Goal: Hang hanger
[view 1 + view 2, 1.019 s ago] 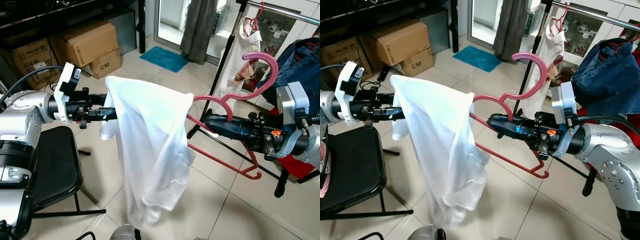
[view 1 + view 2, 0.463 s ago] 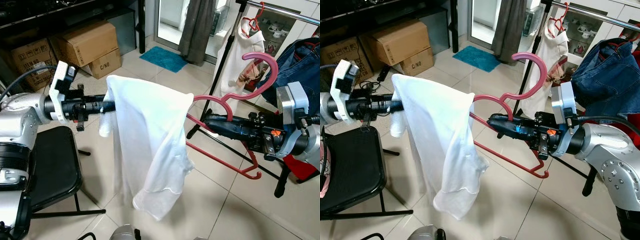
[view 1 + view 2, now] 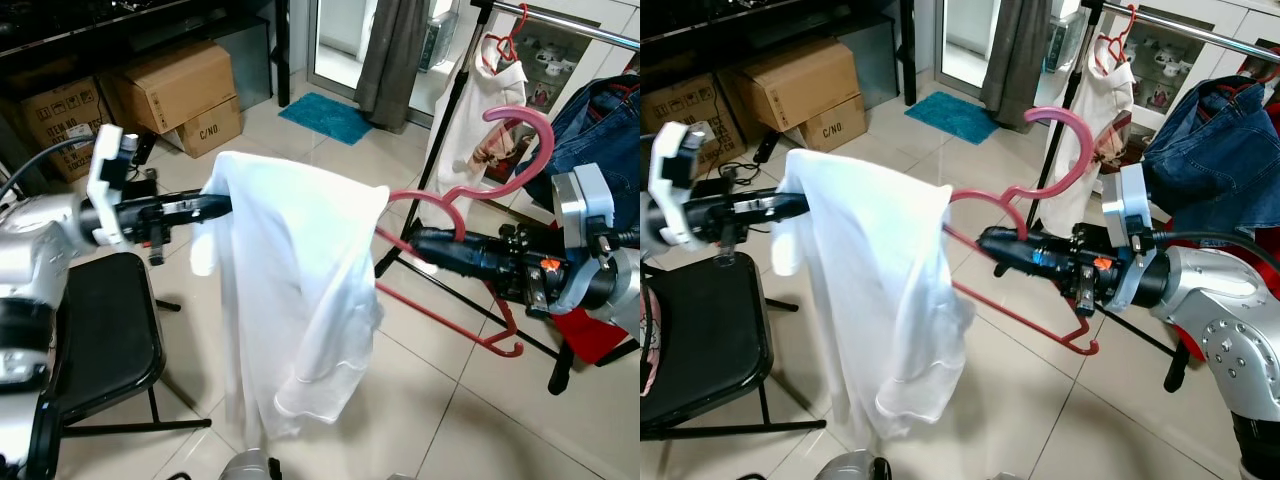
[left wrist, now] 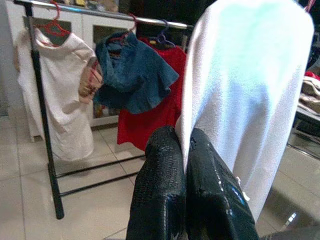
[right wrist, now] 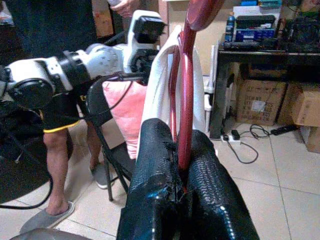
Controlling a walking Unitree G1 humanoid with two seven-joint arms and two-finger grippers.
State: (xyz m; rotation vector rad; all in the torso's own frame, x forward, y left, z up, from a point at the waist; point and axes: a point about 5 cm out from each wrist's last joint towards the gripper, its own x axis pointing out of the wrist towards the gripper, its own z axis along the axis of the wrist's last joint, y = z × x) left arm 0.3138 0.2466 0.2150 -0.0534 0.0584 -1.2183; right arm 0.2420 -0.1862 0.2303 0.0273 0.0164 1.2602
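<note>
Eye views: the red hanger (image 3: 470,190) lies lengthwise left to right, hook up toward the far rack (image 3: 560,20), white shirt (image 3: 295,290) draped on its left end. Left wrist: left gripper (image 4: 186,145) pinches the shirt. Right wrist: right gripper (image 5: 181,142) clamps the hanger

Tiled floor (image 3: 470,420), cardboard boxes (image 3: 180,95), blue mat (image 3: 328,117)

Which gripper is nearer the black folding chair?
Left. The left gripper, shut on the white shirt, is just above the black folding chair; the right gripper, holding the pink plastic hanger, is across the shirt.
</note>
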